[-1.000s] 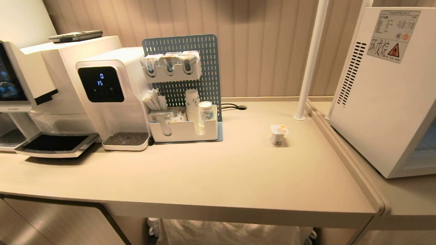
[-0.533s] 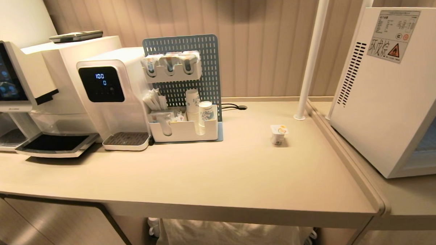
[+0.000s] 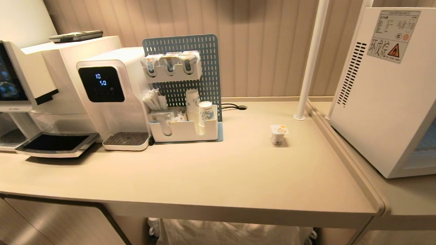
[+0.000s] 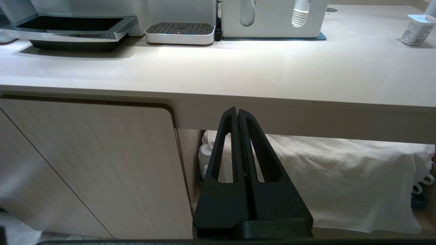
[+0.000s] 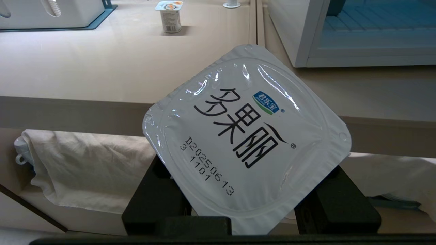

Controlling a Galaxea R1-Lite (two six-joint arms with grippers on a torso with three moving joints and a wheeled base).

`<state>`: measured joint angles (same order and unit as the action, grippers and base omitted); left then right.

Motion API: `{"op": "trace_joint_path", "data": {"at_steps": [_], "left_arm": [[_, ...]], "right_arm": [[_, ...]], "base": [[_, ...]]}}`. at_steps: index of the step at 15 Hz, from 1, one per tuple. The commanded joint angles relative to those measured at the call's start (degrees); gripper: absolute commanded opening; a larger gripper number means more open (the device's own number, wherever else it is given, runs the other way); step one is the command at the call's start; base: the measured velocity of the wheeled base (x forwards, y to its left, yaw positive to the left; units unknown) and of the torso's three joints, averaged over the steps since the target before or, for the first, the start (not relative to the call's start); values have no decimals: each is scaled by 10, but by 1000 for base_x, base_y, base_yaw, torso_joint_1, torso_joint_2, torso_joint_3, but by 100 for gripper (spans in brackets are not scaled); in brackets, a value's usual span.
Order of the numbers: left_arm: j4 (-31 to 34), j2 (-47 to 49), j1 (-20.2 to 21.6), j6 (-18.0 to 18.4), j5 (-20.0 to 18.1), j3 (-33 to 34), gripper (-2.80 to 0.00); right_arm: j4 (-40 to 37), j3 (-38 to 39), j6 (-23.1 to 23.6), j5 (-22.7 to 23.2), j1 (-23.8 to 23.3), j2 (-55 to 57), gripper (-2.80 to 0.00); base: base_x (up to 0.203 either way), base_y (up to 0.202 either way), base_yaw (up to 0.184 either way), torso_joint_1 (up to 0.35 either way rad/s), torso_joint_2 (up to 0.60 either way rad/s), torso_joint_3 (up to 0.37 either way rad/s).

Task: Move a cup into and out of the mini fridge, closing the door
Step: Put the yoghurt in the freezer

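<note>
Below the worktop (image 5: 85,68) edge, the right hand (image 5: 252,204) grasps 1 sealed yogurt cup (image 5: 247,136). Another cup (image 3: 278,134) stands on the worktop, left of the mini fridge (image 3: 391,94), apparently open. Loading and closing look undone. The left hand (image 4: 237,114) hangs clenched, empty.

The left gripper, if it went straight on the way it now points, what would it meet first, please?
Probably the front edge of the counter: the left gripper, jaws shut, points at it just beside the cabinet door. Depth is unclear, so it might instead pass under toward the white cloth.
</note>
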<state>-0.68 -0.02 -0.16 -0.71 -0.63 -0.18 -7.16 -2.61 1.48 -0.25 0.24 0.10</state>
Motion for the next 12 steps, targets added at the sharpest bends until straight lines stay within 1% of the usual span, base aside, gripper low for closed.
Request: {"op": "trace_joint_path", "data": {"at_steps": [1,9,11,12], "left_arm": [[0,0,0,0,0,0,-280],[0,1,0,0,0,0,-280],[0,0,0,0,0,0,-280],[0,0,0,0,0,0,-280]], "right_arm": [[-1,0,0,0,0,2,-280],[-1,0,-1,0,0,2,-280],[-1,0,0,0,0,2,-280],[-1,0,0,0,0,2,-280]], "base": [[0,0,0,0,0,0],[0,0,0,0,0,0],[1,-101,12,3,2,2],[0,-186,2,2,3,5]]}}
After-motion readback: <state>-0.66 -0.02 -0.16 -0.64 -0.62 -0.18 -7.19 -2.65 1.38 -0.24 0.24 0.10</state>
